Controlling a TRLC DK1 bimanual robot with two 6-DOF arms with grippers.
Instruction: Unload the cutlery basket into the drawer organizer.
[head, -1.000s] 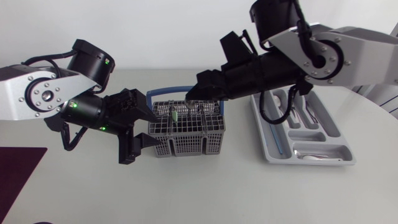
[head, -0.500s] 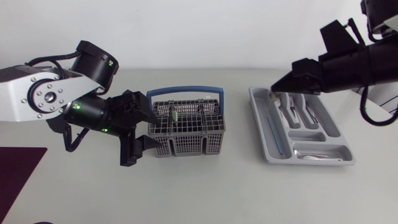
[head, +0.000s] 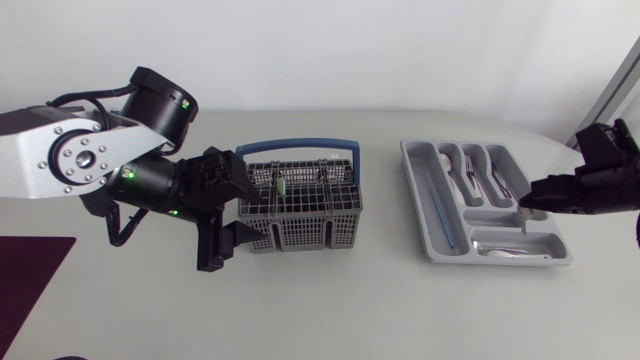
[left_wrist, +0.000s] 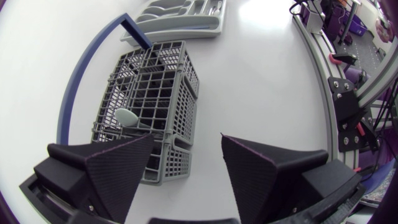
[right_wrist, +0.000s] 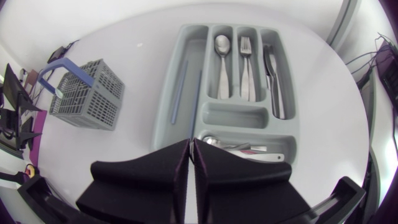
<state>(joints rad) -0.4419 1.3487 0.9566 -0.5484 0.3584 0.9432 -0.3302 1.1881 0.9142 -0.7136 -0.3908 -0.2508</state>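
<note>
Beside the cutlery basket (head: 300, 205), left gripper (head: 240, 213), fingers wide apart.

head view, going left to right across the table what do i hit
left gripper → cutlery basket → drawer organizer → right gripper, its tip over the organizer's right side

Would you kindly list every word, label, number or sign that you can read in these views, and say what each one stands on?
No text can be read anywhere in these views.
Cutlery basket: no print shows on its grey mesh or blue handle.
Drawer organizer: plain grey, with no marking.
Left arm: small green lights only, and no lettering that can be made out.
</note>
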